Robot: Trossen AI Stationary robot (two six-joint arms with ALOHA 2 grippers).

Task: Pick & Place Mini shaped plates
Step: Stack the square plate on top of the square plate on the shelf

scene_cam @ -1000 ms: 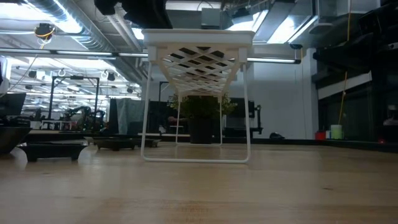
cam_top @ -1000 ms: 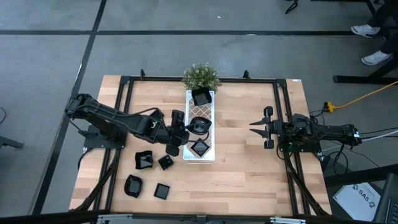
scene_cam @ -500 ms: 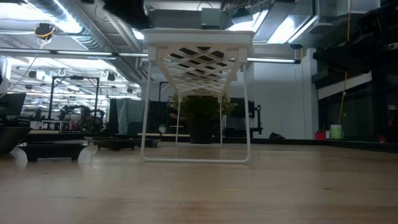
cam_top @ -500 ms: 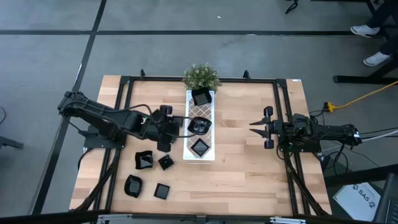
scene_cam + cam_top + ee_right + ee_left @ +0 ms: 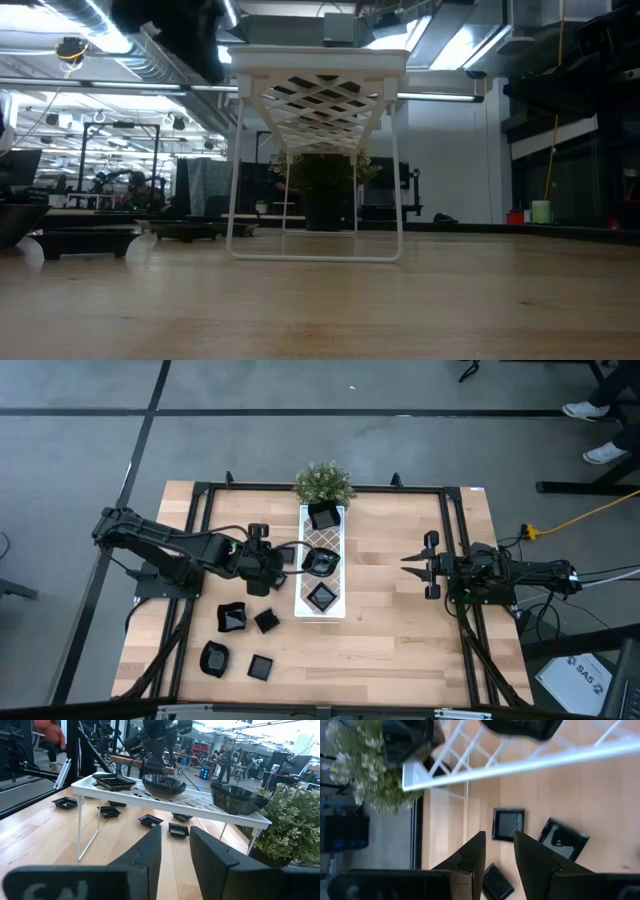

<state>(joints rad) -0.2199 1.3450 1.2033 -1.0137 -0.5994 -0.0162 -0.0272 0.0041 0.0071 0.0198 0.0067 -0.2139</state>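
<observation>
Since three glossy black mini shaped plates already sit on the long white lattice-patterned tray (image 5: 322,572), the step in hand is judged to be the fetching of another of the loose plates near the worktop's front-left corner. Four are seen there: a wavy-rimmed dish (image 5: 232,618), a small square dish (image 5: 266,621), a rounded dish (image 5: 214,657) and a second square dish (image 5: 261,667). On the tray, a deep dish (image 5: 322,516) lies at the far end beside the small green potted plant (image 5: 322,482), a round bowl (image 5: 319,562) in the middle and a square plate (image 5: 321,597) at the near end.

The left gripper (image 5: 283,556) is held just beside the tray's left edge, empty, its fingers (image 5: 470,858) slightly parted with nothing between them. They should be spread wider before descent, lowered over one rim of the nearest square dish, and closed only once that rim is straddled, so the glossy dish is not pushed away.

The right gripper (image 5: 412,565) waits near the right edge, partly spread and empty.
</observation>
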